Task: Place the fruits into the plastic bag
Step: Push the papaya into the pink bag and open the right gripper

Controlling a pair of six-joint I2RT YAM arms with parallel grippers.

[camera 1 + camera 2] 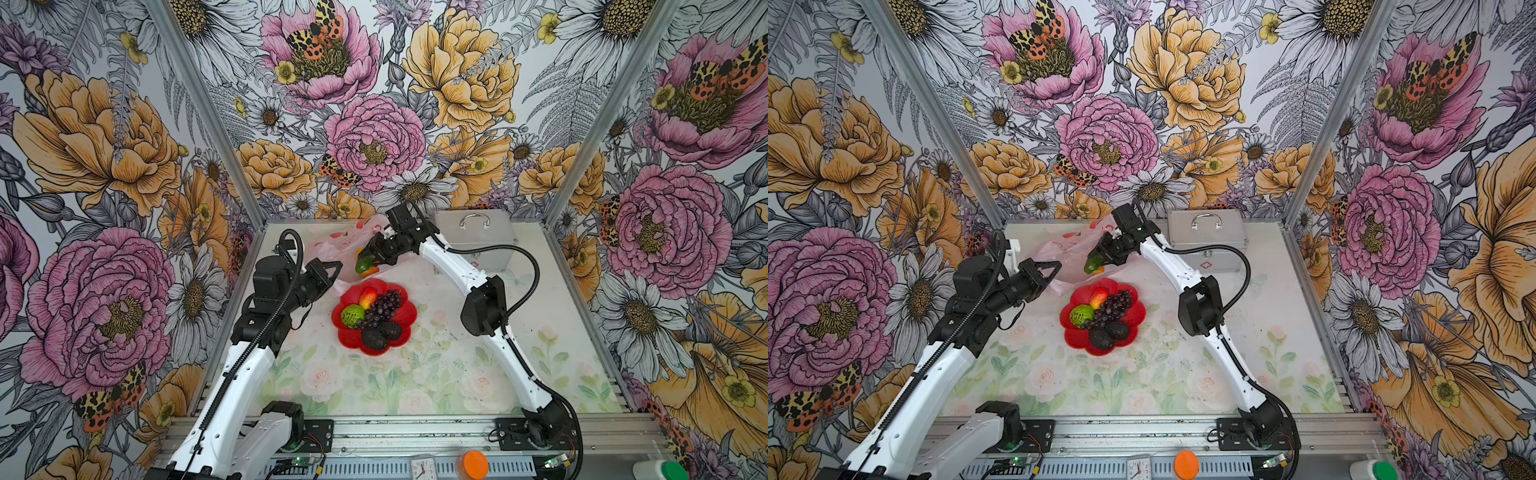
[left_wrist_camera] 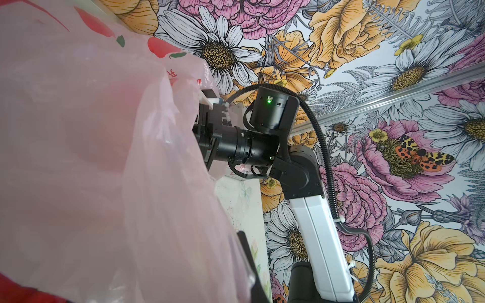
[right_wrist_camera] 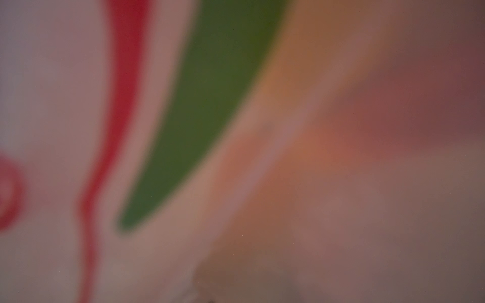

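The pale-pink plastic bag (image 1: pixel 332 245) (image 1: pixel 1067 245) lies at the back of the table. My left gripper (image 1: pixel 337 267) (image 1: pixel 1057 266) is shut on its near edge; in the left wrist view the film (image 2: pixel 78 157) drapes over one dark finger (image 2: pixel 248 259). My right gripper (image 1: pixel 374 259) (image 1: pixel 1102 257) reaches into the bag's mouth, with a green-orange fruit (image 1: pixel 364 264) (image 1: pixel 1093 263) at its tips. The right wrist view is a blur of plastic (image 3: pixel 341 210), so its jaws do not show. On the red plate (image 1: pixel 409 309) rest a red-orange fruit (image 1: pixel 367 297), a bumpy green ball (image 1: pixel 352 316), purple grapes (image 1: pixel 384 307) and two blackish fruits (image 1: pixel 374 338).
A silver metal case (image 1: pixel 478 237) with a handle stands at the back right, close behind the right arm. At the front rail sit a small clock (image 1: pixel 422 469), an orange lid (image 1: pixel 473 463) and a green-capped container (image 1: pixel 671 471). Flowered walls close in three sides.
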